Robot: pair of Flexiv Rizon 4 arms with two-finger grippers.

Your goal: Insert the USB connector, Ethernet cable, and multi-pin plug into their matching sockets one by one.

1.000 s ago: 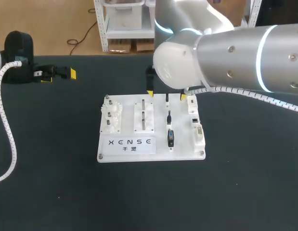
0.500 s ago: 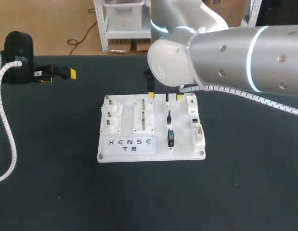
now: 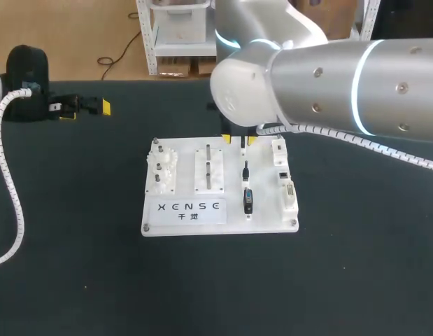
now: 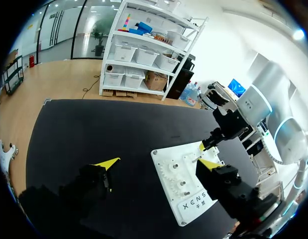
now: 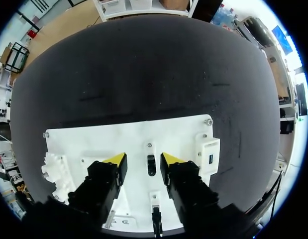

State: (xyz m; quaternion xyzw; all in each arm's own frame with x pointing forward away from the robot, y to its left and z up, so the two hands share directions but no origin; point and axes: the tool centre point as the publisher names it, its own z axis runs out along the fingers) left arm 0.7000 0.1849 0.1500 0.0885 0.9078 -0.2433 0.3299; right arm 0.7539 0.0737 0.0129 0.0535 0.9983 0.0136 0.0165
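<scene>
A white board lies mid-table. Along it stand the black USB connector, the Ethernet plug and the multi-pin plug. Their sockets line the board's right edge. My right gripper hangs over the board's far end. In the right wrist view the USB connector stands between the yellow fingertips, with a gap on each side, so this gripper is open. The USB socket block sits beside the right finger. My left gripper rests far left, open and empty.
White gears and a peg block fill the board's left half. The left arm's ribbed cable runs down the table's left side. Dark tabletop surrounds the board.
The right gripper's fingers have drawn in from wide apart to close on either side of the USB connector, and the right arm has shifted slightly left. The left arm has not moved.
</scene>
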